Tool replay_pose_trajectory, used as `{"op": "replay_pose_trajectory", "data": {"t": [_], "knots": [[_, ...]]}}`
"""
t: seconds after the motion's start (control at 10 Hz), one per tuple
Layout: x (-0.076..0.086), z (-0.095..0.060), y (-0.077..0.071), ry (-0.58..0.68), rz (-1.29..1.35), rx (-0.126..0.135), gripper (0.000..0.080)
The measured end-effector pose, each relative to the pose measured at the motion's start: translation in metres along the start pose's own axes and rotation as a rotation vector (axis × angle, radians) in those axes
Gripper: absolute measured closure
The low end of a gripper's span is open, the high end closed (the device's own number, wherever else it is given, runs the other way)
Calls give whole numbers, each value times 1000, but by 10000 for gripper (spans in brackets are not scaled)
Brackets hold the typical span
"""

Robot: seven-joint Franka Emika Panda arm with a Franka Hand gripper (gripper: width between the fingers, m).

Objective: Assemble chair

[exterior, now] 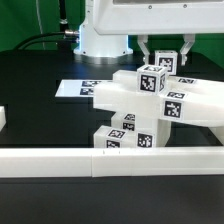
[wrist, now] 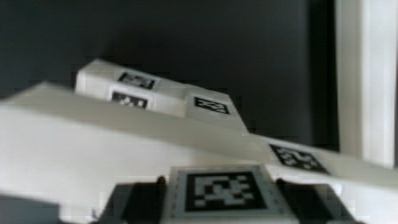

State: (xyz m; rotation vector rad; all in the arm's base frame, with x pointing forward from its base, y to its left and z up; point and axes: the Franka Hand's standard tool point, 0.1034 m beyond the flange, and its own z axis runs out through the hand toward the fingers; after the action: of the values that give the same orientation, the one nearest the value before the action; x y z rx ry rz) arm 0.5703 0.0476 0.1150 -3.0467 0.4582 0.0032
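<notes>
Black table (exterior: 30,70), end effector (exterior: 162,66) gripping chair (exterior: 150,105) cube

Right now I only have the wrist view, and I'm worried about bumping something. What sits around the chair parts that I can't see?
Observer: A long low white border wall runs along the table just in front of the chair parts.
Operator: Anything lying beside them?
Observer: The marker board lies flat on the exterior view's left of them.
Operator: What is under the panels?
Observer: Tagged blocks stand beneath them, close behind the wall.
</notes>
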Motion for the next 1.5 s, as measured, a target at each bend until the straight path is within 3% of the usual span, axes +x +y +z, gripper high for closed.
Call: {"op": "replay_pose_trajectory", "data": {"t": [0.3, 0.8, 1.0, 1.1, 1.2, 1.3, 1.5], "knots": [[1, 0, 0, -11, 344, 33, 515], [0, 0, -5, -13, 749, 36, 515], [0, 1, -5, -13, 731, 36, 488], [0, 0, -5, -12, 703, 36, 312], [0, 0, -6, -12, 684, 37, 312], [0, 1, -5, -11, 628, 35, 180], [0, 1, -5, -8, 493, 35, 159]]}}
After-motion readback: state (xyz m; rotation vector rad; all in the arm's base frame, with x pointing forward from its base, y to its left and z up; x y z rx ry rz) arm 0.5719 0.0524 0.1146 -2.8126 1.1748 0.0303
